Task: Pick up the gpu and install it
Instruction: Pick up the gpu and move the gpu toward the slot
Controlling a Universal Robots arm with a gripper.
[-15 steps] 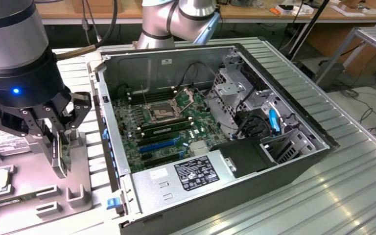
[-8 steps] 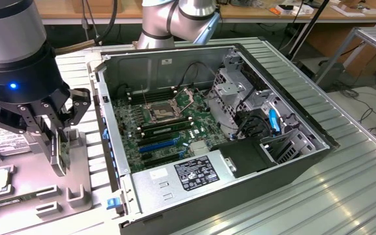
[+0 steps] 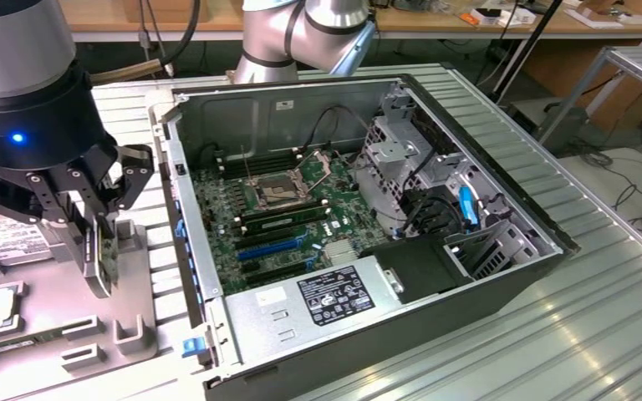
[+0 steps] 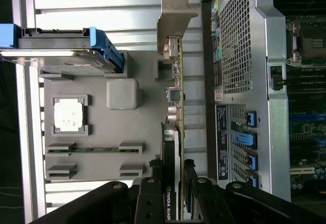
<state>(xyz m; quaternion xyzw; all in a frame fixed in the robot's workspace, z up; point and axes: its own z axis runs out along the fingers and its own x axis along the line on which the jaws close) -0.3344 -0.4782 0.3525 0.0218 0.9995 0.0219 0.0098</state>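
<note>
My gripper (image 3: 98,267) is at the exterior view's left, beside the open computer case (image 3: 522,251), above the grey parts fixture (image 3: 43,334). It is shut on the gpu (image 3: 110,251), which hangs edge-down between the fingers. In the wrist view the gpu (image 4: 173,132) shows edge-on, with a green board, a dark face and its silver bracket (image 4: 175,10) at the far end. The black fingers (image 4: 153,188) clamp it from both sides. I cannot tell whether the card's lower edge still touches the fixture. Inside the case the motherboard (image 3: 287,209) lies bare, with blue expansion slots (image 3: 271,248).
On the grey fixture (image 4: 102,127) sit a hard drive in a blue caddy (image 4: 66,56), a square processor (image 4: 69,116) and a narrow memory stick (image 4: 94,150). The case's perforated rear wall (image 4: 237,46) rises close beside the card. A power supply (image 3: 327,296) and drive cages (image 3: 410,159) stand inside the case.
</note>
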